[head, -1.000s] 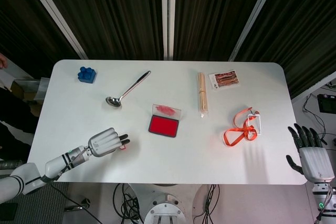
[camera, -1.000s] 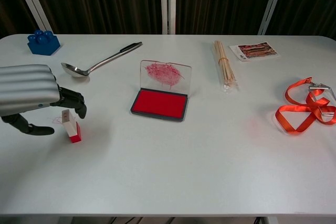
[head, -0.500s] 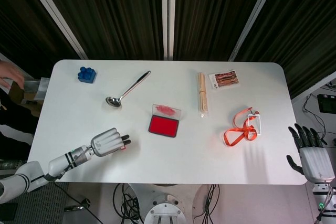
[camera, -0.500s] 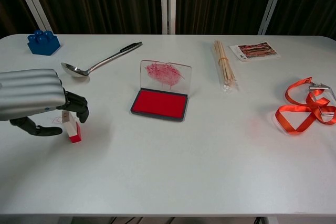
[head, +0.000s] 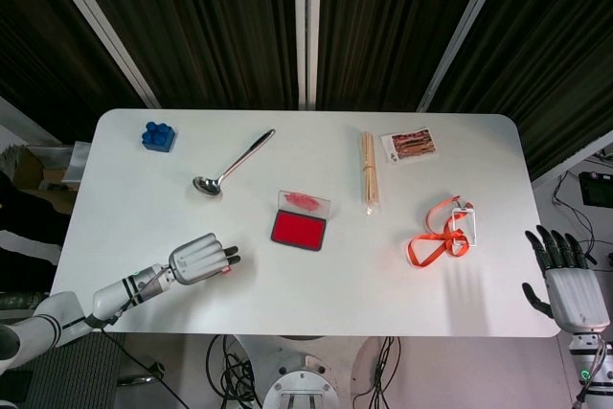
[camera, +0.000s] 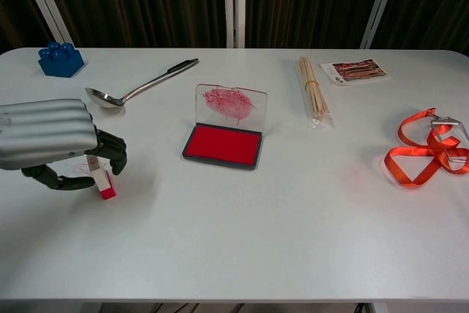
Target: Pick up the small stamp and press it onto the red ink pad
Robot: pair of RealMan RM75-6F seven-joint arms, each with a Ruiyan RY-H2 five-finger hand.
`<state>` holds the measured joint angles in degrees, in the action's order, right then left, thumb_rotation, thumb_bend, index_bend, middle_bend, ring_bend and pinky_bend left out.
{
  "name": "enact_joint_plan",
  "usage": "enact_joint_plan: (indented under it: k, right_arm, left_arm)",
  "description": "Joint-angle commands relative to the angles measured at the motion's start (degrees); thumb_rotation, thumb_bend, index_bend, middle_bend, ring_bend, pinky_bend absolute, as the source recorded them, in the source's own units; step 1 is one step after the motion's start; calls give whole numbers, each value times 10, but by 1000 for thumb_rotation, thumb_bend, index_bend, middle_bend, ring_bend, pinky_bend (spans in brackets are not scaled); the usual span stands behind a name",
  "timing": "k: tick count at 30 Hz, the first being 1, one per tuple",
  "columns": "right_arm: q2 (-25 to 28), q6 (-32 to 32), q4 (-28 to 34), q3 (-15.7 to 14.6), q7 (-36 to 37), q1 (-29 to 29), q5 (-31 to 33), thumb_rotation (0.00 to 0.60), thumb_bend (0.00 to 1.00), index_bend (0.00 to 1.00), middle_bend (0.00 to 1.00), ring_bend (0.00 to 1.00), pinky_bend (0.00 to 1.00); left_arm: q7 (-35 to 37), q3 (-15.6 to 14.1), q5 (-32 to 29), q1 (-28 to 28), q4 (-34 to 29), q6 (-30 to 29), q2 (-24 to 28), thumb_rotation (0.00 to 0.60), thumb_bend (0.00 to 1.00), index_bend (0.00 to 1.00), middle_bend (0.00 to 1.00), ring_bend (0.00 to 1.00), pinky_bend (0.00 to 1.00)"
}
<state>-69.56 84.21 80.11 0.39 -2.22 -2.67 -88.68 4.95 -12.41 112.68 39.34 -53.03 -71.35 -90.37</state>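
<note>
The small stamp [camera: 104, 184], white with a red base, stands upright on the table at the front left; in the head view only a red speck of the stamp [head: 227, 270] shows. My left hand [camera: 47, 134] [head: 199, 259] hovers over it, fingers curled down on its right side and thumb on its left. I cannot tell whether they touch it. The red ink pad [camera: 222, 144] [head: 298, 230] lies open at the table's middle, well right of the stamp, its clear stained lid [camera: 231, 103] raised behind it. My right hand [head: 567, 280] hangs off the front right corner, fingers spread, holding nothing.
A metal spoon [camera: 139, 85] and a blue toy brick [camera: 60, 59] lie behind the left hand. A bundle of wooden sticks [camera: 314, 98], a printed card [camera: 355, 71] and an orange lanyard [camera: 425, 153] are on the right half of the white table [camera: 293, 225].
My left hand has come lower and slightly right over the stamp, its fingers curling closer around it. The stamp still stands in the same spot. The right hand has not moved.
</note>
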Motion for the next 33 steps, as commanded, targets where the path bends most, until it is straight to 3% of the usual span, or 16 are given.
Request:
enact_joint_plan:
  k: [1, 26, 33]
  right_arm:
    - [0, -1, 2, 0, -2, -1, 0, 600, 228, 0, 0, 0, 0]
    - [2, -3, 6, -1, -11, 0, 4, 600, 229, 0, 0, 0, 0]
    - [2, -3, 6, -1, -11, 0, 2, 600, 229, 0, 0, 0, 0]
  left_arm:
    - [2, -2, -1, 0, 2, -2, -1, 600, 352, 456, 450, 838, 944]
    - [25, -11, -14, -2, 31, -19, -20, 600, 388, 551, 532, 860, 957]
    - [35, -2, -29, 5, 4, -14, -3, 600, 402, 555, 535, 860, 959]
